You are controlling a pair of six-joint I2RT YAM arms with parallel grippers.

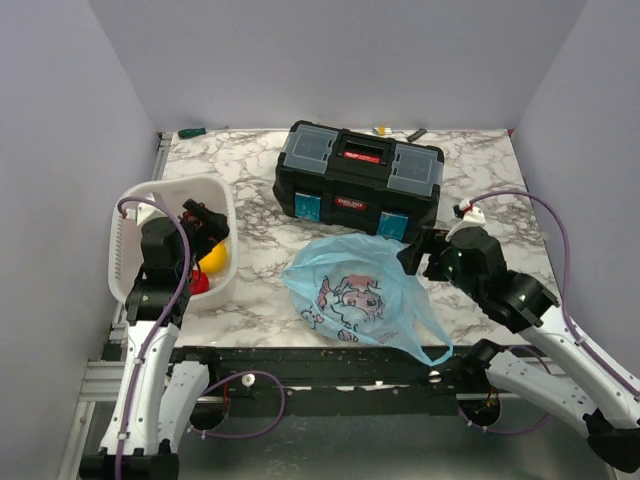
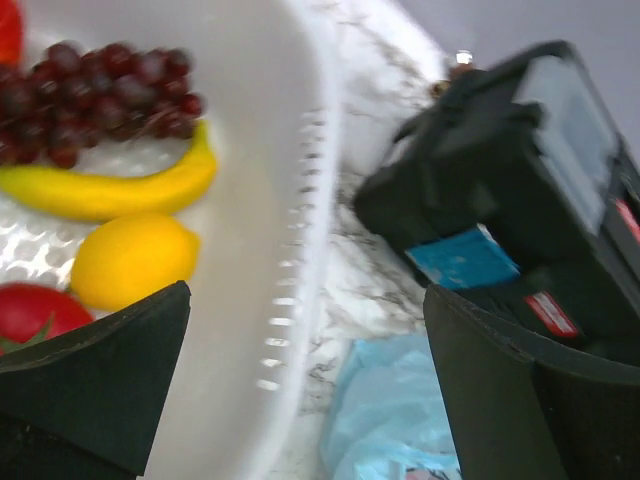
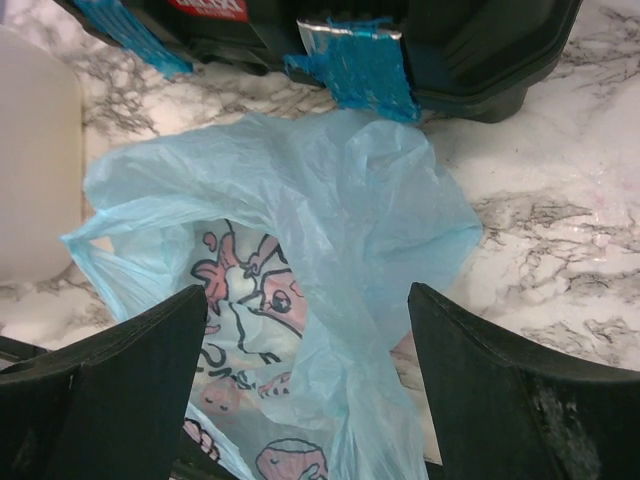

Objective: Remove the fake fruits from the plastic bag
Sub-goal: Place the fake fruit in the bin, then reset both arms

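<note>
The fake fruits lie in a white slotted basket (image 2: pixel 285 200): dark red grapes (image 2: pixel 95 95), a yellow banana (image 2: pixel 110 192), an orange-yellow round fruit (image 2: pixel 132 260) and a red tomato (image 2: pixel 30 315). My left gripper (image 1: pixel 205 225) is open and empty above the basket's right side; in its wrist view the gripper (image 2: pixel 305 300) spans the basket rim. The light-blue plastic bag (image 1: pixel 352 292) with its pink cartoon print lies crumpled on the table. My right gripper (image 1: pixel 415 252) is open at the bag's right upper edge, and the bag (image 3: pixel 300 220) shows between its spread fingers (image 3: pixel 470 360).
A black toolbox (image 1: pixel 358 180) with red labels stands behind the bag; it also shows in the right wrist view (image 3: pixel 450 50). The basket (image 1: pixel 135 205) sits at the table's left edge. Small tools lie at the far edge (image 1: pixel 190 132). A red thing (image 2: pixel 8 30) is cut off at the basket's corner.
</note>
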